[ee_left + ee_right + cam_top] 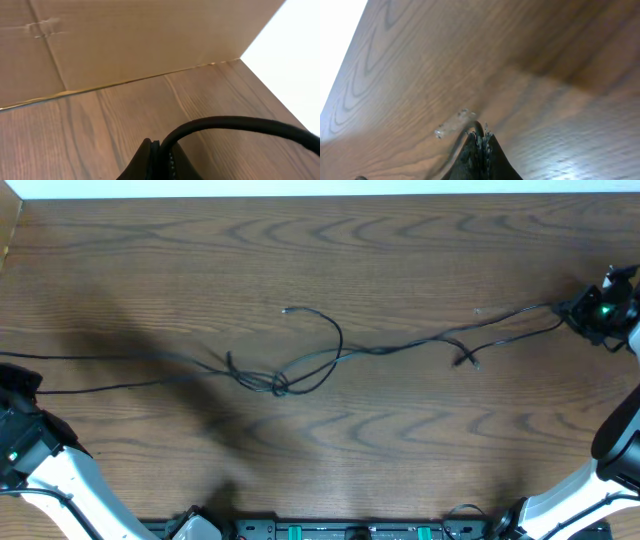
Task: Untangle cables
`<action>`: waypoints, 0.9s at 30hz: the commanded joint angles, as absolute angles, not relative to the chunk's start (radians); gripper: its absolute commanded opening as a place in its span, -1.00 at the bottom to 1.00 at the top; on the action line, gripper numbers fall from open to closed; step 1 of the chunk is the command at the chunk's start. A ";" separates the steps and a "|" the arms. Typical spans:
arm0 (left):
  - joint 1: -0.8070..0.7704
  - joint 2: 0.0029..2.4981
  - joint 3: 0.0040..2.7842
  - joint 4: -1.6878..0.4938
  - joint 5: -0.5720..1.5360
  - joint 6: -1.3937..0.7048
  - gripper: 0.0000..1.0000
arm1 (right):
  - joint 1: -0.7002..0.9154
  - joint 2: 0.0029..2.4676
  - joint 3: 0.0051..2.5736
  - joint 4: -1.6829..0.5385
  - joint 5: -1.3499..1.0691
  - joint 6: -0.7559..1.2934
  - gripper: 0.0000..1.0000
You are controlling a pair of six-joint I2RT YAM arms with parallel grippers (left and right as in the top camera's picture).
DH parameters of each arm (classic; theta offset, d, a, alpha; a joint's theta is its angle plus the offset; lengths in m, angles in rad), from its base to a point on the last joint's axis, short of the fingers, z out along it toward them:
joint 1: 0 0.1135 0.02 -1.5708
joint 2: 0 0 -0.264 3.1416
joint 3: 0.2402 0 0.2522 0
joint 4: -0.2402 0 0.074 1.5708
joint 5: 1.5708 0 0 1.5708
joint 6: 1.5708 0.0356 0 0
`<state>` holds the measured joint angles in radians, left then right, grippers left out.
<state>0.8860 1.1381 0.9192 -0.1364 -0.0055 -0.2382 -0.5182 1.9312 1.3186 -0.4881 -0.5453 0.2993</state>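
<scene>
The cables (330, 358) are thin black cords stretched across the table, knotted together left of centre (276, 381). One loose end curls up (288, 310), and small plug ends lie at the right (465, 362). My left gripper (25, 383) is at the far left edge, shut on a black cable (220, 122) that arcs right from its jaws (161, 152). My right gripper (578, 310) is at the far right, shut on a thin cable (476, 126) at its fingertips (481, 137). A pale translucent patch (452, 125) lies on the wood just beyond them.
A cardboard wall (125, 40) stands along the table's left edge, close to my left gripper, and also shows in the overhead view (8, 230). The table's far edge (320, 196) runs along the top. Arm bases sit at the front edge (340, 530).
</scene>
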 commanded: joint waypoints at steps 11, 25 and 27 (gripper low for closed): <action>0.879 1.168 0.947 -0.136 0.310 -0.226 -0.85 | -0.449 1.936 1.320 -0.569 -0.682 0.085 0.50; 0.723 1.265 0.947 -0.207 0.437 -0.225 -0.85 | -0.168 1.936 1.320 -0.686 -0.823 -0.181 0.96; 0.704 1.288 0.947 -0.223 0.437 -0.225 -0.84 | -0.117 1.936 1.320 -0.681 -0.807 -0.181 0.96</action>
